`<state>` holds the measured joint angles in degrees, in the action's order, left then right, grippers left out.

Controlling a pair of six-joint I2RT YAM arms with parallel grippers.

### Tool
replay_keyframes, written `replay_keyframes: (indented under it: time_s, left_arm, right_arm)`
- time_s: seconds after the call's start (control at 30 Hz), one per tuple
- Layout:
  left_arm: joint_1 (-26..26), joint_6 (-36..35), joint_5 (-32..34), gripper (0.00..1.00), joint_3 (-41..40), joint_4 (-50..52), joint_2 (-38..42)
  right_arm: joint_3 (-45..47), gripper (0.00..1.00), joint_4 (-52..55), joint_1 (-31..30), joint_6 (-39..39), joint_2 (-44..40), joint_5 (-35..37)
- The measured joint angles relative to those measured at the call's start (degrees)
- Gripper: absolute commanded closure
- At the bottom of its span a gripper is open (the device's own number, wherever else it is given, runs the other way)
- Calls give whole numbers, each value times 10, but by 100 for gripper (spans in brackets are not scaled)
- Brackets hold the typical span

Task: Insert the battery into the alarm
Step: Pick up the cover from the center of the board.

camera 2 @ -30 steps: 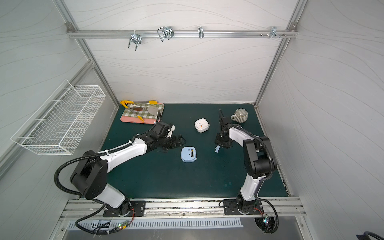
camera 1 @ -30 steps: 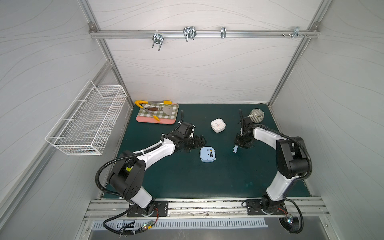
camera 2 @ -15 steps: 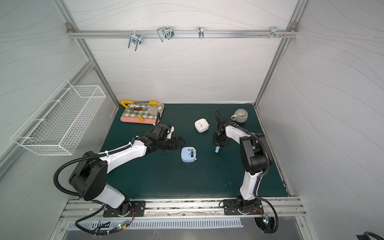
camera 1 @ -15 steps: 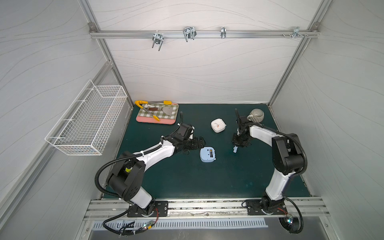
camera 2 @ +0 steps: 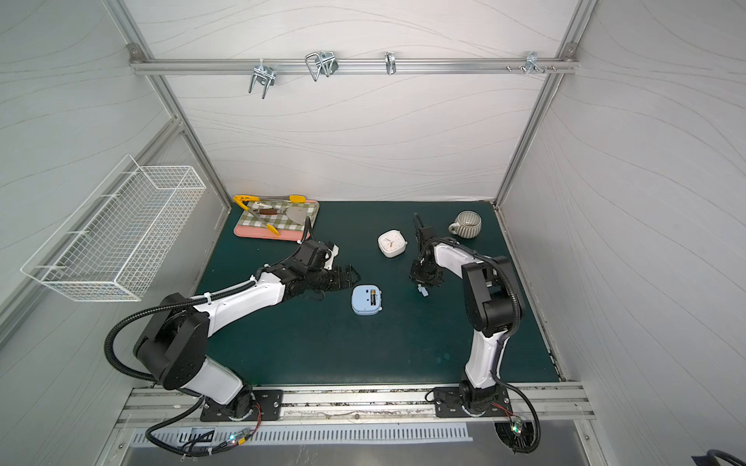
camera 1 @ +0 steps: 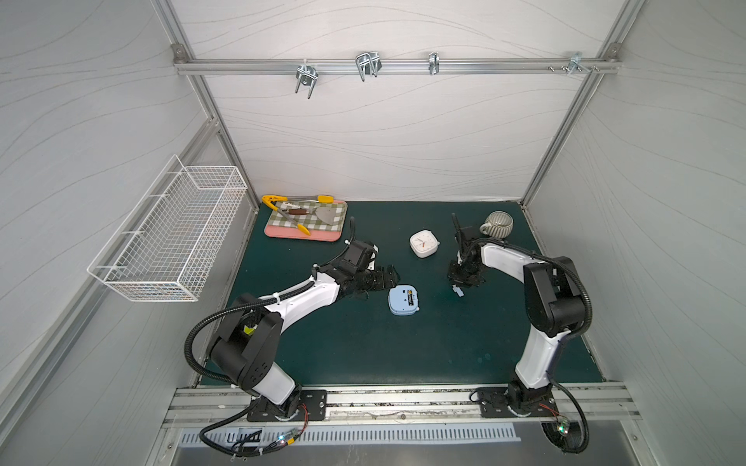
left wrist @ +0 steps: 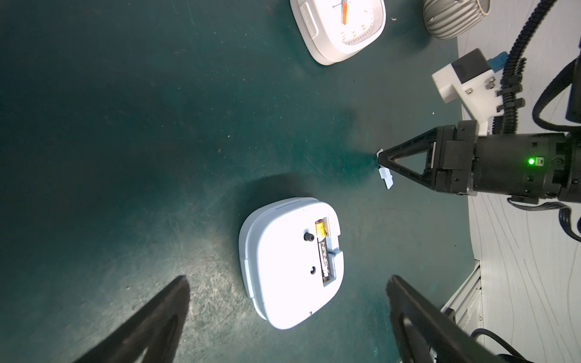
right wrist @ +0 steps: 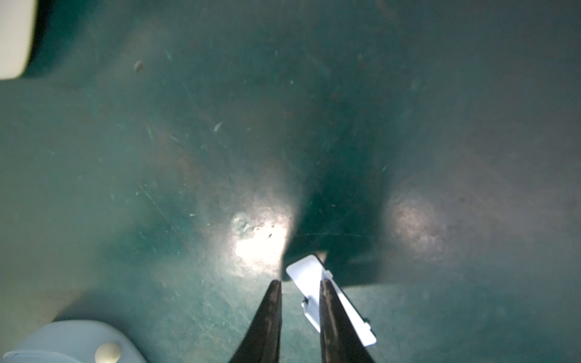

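Blue alarm clock [left wrist: 289, 267] face-down on worktop [camera 1: 363, 355] | battery [left wrist: 323, 251] seated in its open back slot | left claw [camera 1: 390, 277] wide open just left of it | right claw [camera 1: 457, 285] slightly parted over loose battery cover [right wrist: 306, 273], right of clock

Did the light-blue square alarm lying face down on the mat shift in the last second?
No. In a top view, the light-blue square plastic alarm lies at the same offset from the white square clock as before.
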<state>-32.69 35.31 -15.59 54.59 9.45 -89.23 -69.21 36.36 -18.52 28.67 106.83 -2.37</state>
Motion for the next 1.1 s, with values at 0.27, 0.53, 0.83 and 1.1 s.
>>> replay_keyframes:
  time_s: [0.27,0.53,0.83,1.1]
  left_arm:
    - [0,-2,0,1,0,7,-13]
    - [0,-2,0,1,0,5,-13]
    - [0,-2,2,2,0,5,-13]
    - [0,-2,2,2,0,5,-21]
  right_arm:
    - [16,75,1,-10,-12,-10,-2]
    - [21,84,4,-28,-24,-14,3]
    - [21,82,12,-33,-28,-14,4]
    - [17,85,23,-49,-36,-14,3]
